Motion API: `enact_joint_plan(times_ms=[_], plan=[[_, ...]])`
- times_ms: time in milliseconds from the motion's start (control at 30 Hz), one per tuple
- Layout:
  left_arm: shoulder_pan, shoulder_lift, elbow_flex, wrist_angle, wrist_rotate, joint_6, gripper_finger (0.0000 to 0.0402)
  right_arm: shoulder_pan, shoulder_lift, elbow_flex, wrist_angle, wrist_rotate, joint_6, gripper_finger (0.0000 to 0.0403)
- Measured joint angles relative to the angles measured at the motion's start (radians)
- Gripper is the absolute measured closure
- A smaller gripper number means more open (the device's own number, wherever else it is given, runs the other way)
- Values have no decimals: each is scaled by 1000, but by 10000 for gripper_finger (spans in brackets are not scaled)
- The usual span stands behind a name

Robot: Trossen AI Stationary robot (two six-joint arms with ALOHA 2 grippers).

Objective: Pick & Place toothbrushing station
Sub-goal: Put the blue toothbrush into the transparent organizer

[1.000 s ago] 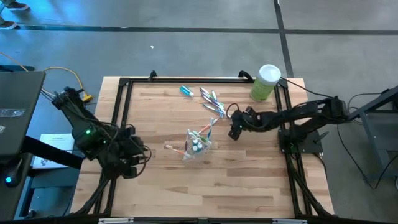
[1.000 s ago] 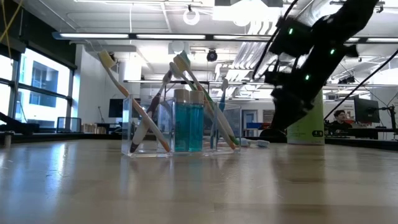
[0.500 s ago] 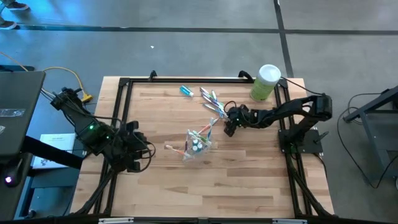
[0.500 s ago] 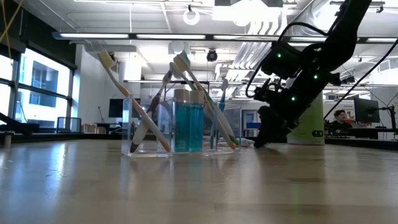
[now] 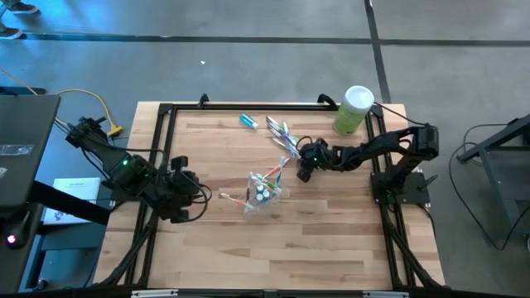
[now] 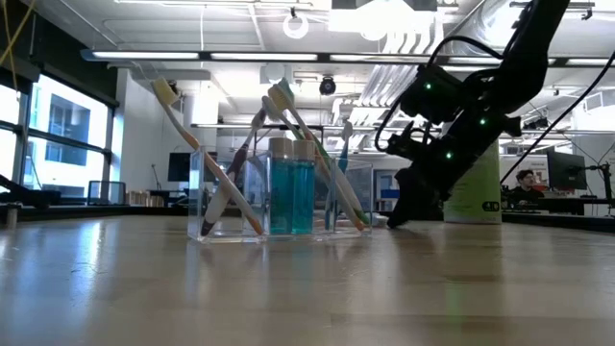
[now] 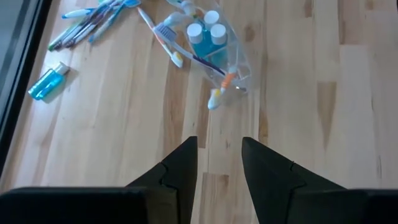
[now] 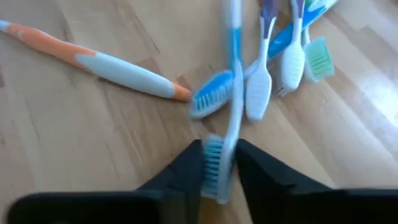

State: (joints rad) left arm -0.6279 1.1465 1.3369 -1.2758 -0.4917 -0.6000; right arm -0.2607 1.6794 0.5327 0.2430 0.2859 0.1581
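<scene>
High, low and wrist views of the wooden table. The right gripper was lowered to the tabletop at the near end of a loose pile of toothbrushes, just beside the clear plastic cup. In the right wrist view its two dark fingers stood close on either side of a blue-and-white toothbrush, the bristled head lying between the tips; the jaws were narrowed on that brush, which lay across the others on the wood. An orange-and-white toothbrush lay apart from the pile, its tip touching a blue brush head. The cup stood near the middle of the table and held three teal bottles with white caps upright, with several toothbrushes leaning out over its rim. A further teal bottle lay flat toward the far edge, well apart from the cup. A light-green canister with a white lid stood at the far right corner. The left gripper hovered over the left side of the table, facing the cup; its fingers stood partly apart with nothing between them.
</scene>
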Motion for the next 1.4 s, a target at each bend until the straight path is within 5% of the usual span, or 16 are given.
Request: enact_joint_plan(times_ms=[133,633,933,1167,1400], plan=[[21,0,0,0,4,21,282,0,1,0,4,14,-17,381],[46,0,-65,42,6,27,282,163,-86,-8,-89,175,14,385],[45,-18,-213,111,8,-17,282,433,-387,-6,-303,412,130,385],[17,-57,-302,211,13,-88,282,674,-566,59,-446,701,118,385],[-33,-103,-302,325,-11,-202,282,831,-554,174,-407,840,-134,385]])
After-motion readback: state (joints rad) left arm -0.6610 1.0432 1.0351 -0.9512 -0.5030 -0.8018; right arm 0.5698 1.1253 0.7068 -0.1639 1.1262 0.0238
